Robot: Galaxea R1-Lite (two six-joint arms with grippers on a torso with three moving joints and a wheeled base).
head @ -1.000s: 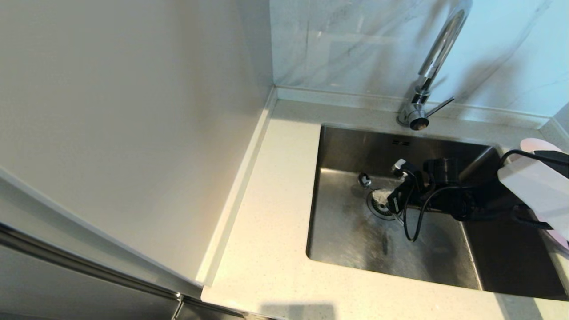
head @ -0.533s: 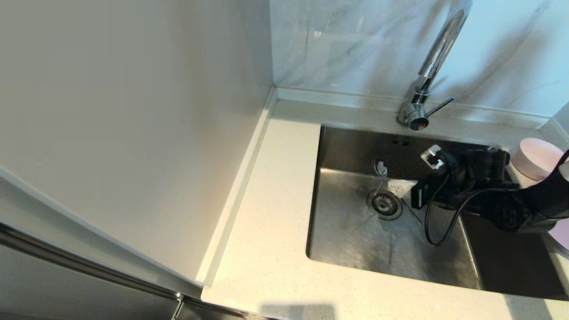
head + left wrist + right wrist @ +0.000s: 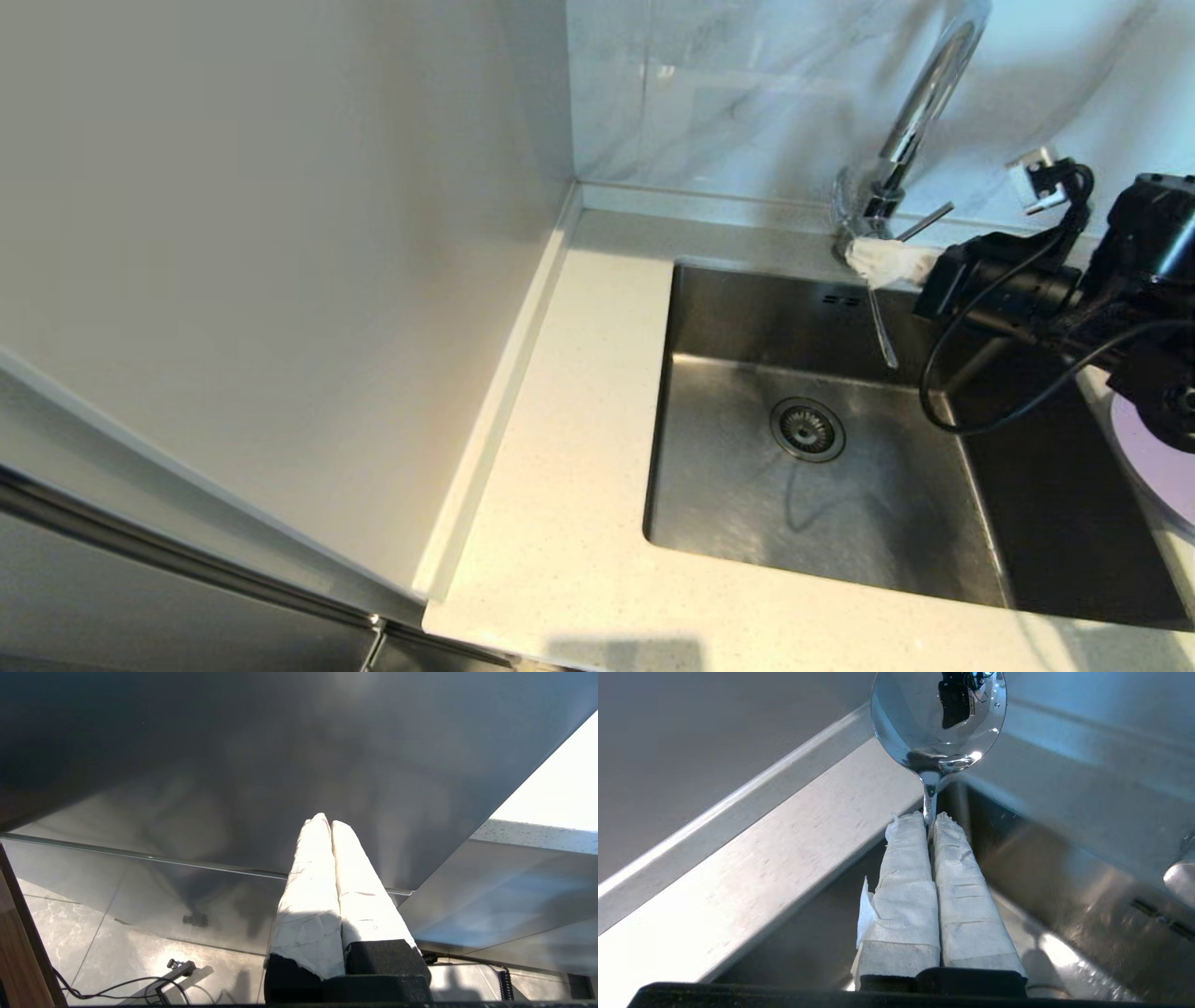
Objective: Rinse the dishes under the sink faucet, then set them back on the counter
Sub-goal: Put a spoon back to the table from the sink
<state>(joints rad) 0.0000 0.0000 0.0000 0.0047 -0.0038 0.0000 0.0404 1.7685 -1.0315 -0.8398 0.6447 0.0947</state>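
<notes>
The spoon [image 3: 937,718] is pinched by its neck between the taped fingers [image 3: 903,877] of the right end effector [image 3: 878,261], its bowl holding a little water and mirroring the dark camera rig. In the head view the end effector sits at the back rim of the sink [image 3: 738,485], right at the base of the chrome gooseneck faucet [image 3: 920,103], and the spoon's handle [image 3: 879,327] slants down from the white-wrapped tips over the rear of the basin. Whether the tips touch the faucet base or only stand in front of it I cannot tell, since they overlap in the head view. The thin side lever [image 3: 926,224] juts out just above the fingers. Below, the round drain strainer [image 3: 808,429] lies bare on the basin floor, and two small overflow slots [image 3: 843,301] mark the back wall. At the right edge, a lilac plate [image 3: 1162,457] rests on the surface [image 3: 560,523] beside the sink, partly hidden behind the black right arm and its looping cable.

The left end effector [image 3: 331,823] is parked out of the way below the worktop, its two white-wrapped fingers pressed together around nothing, pointing at a grey panel above a tiled floor
</notes>
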